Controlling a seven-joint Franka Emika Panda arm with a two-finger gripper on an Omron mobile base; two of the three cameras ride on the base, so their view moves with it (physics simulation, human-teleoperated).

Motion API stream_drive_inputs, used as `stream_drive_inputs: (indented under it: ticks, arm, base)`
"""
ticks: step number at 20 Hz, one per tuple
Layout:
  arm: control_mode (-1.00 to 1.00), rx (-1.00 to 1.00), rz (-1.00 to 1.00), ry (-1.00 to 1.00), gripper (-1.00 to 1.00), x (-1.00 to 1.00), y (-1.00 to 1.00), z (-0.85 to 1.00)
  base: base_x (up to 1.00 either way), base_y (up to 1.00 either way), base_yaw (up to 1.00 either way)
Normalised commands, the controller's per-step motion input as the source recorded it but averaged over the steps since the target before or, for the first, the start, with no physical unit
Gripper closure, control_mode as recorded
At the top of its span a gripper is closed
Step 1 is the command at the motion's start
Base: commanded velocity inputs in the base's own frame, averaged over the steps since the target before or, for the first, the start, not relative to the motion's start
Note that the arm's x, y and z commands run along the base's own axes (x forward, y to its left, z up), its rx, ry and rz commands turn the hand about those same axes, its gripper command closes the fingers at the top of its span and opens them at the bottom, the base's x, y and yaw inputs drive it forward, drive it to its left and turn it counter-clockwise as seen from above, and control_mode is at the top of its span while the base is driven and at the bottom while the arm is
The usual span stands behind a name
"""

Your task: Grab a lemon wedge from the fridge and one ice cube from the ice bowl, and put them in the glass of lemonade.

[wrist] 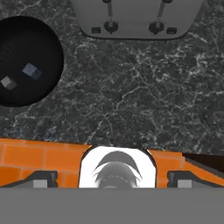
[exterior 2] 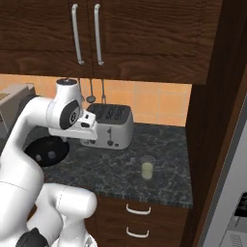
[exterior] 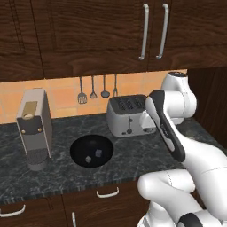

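The black ice bowl (exterior: pixel 91 150) sits on the dark counter, left of the toaster, with two pale ice cubes (exterior: pixel 98 153) inside. From the hand view, the ice bowl (wrist: pixel 26 61) lies at the upper left with two ice cubes (wrist: pixel 30 70) in it. My gripper (wrist: pixel 113 179) hangs open and empty high above the counter, right of the bowl and in front of the toaster. The glass of lemonade (exterior 2: pixel 147 168) stands near the counter's front edge on the right. The grey fridge (exterior 2: pixel 231 193) is at the far right, doors shut. The lemon wedge is hidden.
A silver four-slot toaster (exterior: pixel 128 116) stands against the tiled back wall, and a grey coffee machine (exterior: pixel 34 128) is to the left of the bowl. Utensils (exterior: pixel 93 91) hang on the wall. Wooden cabinets (exterior: pixel 111 31) close off the space overhead.
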Motion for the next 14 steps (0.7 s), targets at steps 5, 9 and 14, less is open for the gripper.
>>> stream_drive_inputs:
  ticks: [5, 9, 14]
  arm:
    - [-1.0, 0.0, 0.0, 0.0, -1.0, 0.39, 0.98, -0.57]
    - [-1.0, 0.03, -0.04, -0.03, -1.0, 0.75, 0.64, -0.25]
    - [-1.0, -0.06, 0.06, 0.07, -1.0, 0.22, 0.51, -0.05]
  base:
    - [0.0, 0.0, 0.0]
    - [0.0, 0.0, 0.0]
    - [0.0, 0.0, 0.0]
